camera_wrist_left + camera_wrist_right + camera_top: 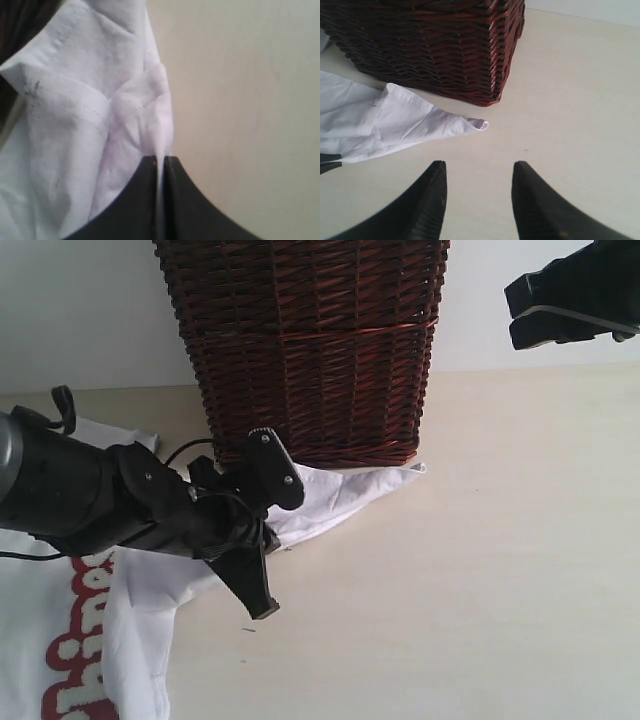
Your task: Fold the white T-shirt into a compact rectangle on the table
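The white T-shirt (pixel 340 495) lies crumpled on the table (pixel 480 540) at the left. Its red lettering (pixel 75 640) shows at the lower left, and one corner reaches along the foot of the basket. My left gripper (pixel 270 538) is down at the shirt's edge in front of the basket. In the left wrist view the left gripper (pixel 160 160) is shut on a thin fold of the shirt (pixel 75 125). My right gripper (pixel 515 312) hangs high at the upper right. The right gripper (pixel 479 167) stands open and empty over bare table, apart from the shirt's pointed corner (pixel 395 120).
A tall dark red-brown wicker basket (pixel 310 350) stands at the back centre, its base touching the shirt; the right wrist view shows the basket (pixel 430 45) too. Pale tabletop (pixel 570 100) stretches to the right and front. A black cable (pixel 62 405) loops near the left arm.
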Tool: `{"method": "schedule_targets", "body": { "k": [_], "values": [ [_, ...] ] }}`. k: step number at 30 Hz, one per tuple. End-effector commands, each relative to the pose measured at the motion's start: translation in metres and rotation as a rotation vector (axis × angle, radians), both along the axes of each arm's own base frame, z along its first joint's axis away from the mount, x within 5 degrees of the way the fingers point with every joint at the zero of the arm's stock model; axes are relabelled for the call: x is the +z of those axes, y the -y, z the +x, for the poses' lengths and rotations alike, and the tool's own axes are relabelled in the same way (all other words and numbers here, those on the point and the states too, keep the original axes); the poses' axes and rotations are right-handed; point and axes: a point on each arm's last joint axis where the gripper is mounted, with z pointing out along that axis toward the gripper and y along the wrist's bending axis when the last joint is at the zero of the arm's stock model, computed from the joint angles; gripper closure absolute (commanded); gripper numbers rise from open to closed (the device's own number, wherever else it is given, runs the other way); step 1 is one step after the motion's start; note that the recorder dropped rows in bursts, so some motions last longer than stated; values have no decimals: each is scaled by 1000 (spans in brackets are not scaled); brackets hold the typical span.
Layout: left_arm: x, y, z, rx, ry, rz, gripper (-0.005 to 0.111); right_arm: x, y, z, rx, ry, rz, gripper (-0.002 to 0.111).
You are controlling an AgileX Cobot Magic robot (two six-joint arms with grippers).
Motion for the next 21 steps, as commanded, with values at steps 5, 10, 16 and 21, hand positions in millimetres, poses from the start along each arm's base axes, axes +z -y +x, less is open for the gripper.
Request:
{"method": "schedule_targets", "body": {
  "k": [5,10,16,21],
  "values": [
    [35,3,-8,-40,28,-71,107,3,0,-2,4,12,1,66],
    [37,4,-11,-58,5,-81,107,2,0,-3,6,0,-1,66],
    [37,3,-11,-59,1,-81,107,2,0,-3,6,0,-1,66],
    [35,1,-9,-52,-1,-76,107,2,0,-3,6,0,-1,66]
  ]
}}
